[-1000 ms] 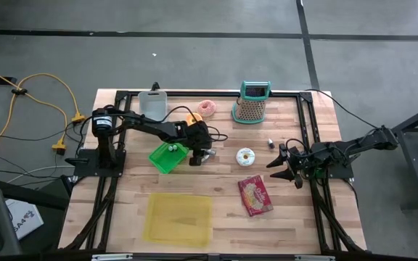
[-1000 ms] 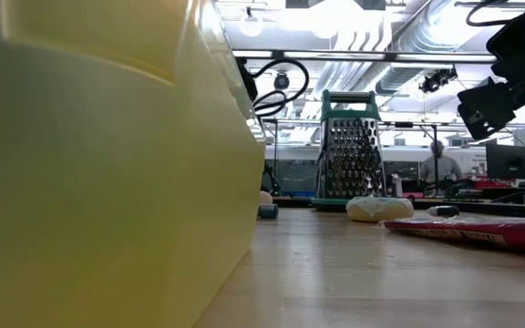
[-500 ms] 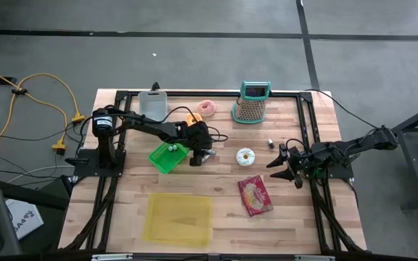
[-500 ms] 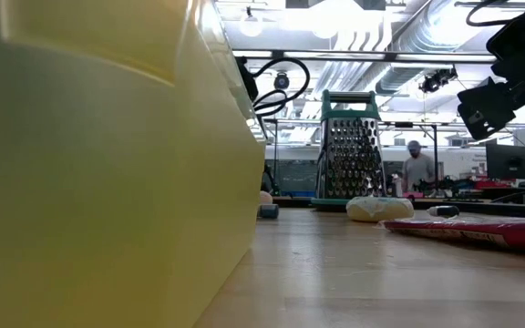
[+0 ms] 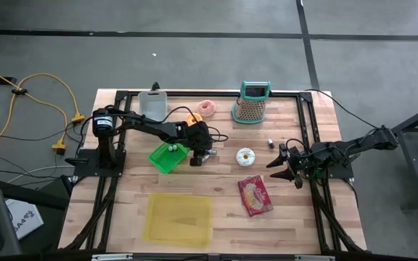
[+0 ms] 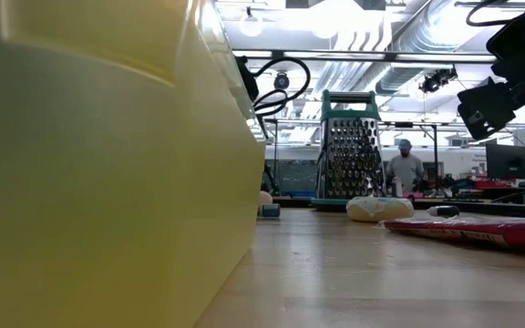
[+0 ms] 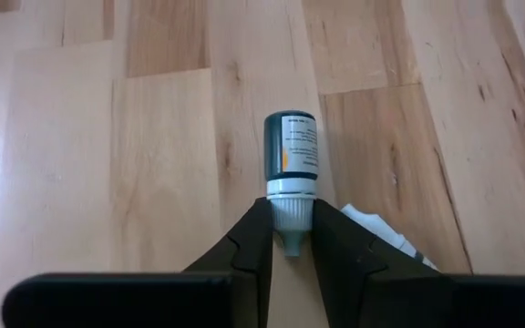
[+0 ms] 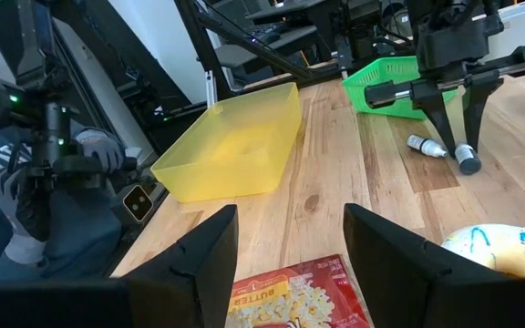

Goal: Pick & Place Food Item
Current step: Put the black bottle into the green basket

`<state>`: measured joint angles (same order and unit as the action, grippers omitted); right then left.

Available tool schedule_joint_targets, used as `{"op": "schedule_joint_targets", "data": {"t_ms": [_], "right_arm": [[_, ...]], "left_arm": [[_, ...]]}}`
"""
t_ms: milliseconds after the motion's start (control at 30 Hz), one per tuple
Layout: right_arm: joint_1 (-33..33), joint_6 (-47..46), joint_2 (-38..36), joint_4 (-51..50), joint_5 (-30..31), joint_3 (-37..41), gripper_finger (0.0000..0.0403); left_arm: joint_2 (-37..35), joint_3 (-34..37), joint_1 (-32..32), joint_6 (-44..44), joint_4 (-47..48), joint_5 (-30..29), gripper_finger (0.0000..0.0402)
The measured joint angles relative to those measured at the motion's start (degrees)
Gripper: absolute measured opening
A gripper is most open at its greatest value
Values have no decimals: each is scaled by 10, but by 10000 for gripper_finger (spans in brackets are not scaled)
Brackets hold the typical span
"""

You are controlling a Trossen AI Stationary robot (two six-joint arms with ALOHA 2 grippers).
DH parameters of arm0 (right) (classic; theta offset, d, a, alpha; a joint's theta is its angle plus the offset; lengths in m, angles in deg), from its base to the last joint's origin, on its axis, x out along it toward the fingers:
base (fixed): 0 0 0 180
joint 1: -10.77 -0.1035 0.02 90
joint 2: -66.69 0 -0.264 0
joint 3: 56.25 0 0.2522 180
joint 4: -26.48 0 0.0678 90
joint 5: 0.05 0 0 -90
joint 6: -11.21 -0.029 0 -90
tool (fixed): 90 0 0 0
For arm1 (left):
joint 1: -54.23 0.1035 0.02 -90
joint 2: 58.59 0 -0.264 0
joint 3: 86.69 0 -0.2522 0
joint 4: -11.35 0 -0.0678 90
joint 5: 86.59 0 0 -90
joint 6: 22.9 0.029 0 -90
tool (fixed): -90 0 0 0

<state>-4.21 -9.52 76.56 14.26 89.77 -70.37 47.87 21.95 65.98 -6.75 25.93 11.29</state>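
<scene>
A small dark teal bottle (image 7: 292, 150) with a white cap lies on its side on the wooden table, just right of the green basket (image 5: 168, 157). My left gripper (image 7: 292, 211) (image 5: 200, 155) slants down onto it and is shut on its cap end. The right wrist view shows the same gripper (image 8: 454, 137) standing over the bottle (image 8: 468, 162). A second small white bottle (image 8: 425, 145) lies beside it. My right gripper (image 5: 281, 168) (image 8: 290, 264) waits open and level at the table's right side, above the red popcorn packet (image 5: 255, 194). My left gripper pinches the bottle's white cap (image 7: 292, 217) between its two fingertips, one on each side. The fingers slant down from the table's left and lie along the bottle. The bottle rests on its side on the table, its dark body pointing away from the fingers.
A yellow tray (image 5: 178, 217) sits at the near left. Along the far edge stand a box grater (image 5: 252, 103), a pink doughnut (image 5: 207, 107), an orange piece (image 5: 193, 117) and a grey object (image 5: 152, 104). A white iced doughnut (image 5: 246, 155) lies mid-table. A person (image 6: 406, 167) stands beyond.
Neither arm nor anything on the table has visibly moved. In the room behind the table a person has walked toward the grater's side.
</scene>
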Motion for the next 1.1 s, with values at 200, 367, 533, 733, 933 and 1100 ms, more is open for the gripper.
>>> {"op": "schedule_joint_targets", "data": {"t_ms": [200,367,533,733,933,1100], "right_arm": [[0,0,0,0,0,0,188],[0,0,0,0,0,0,188],[0,0,0,0,0,0,188],[0,0,0,0,0,0,188],[0,0,0,0,0,0,188],[0,0,0,0,0,0,188]], "left_arm": [[-1,-15,0,4,14,-3,54],[-1,-40,1,5,53,-2,54],[-1,-83,1,8,123,-4,54],[-2,-153,-1,16,248,-23,54],[-3,-213,-20,20,365,-59,54],[-3,-254,-41,20,443,-86,54]]}}
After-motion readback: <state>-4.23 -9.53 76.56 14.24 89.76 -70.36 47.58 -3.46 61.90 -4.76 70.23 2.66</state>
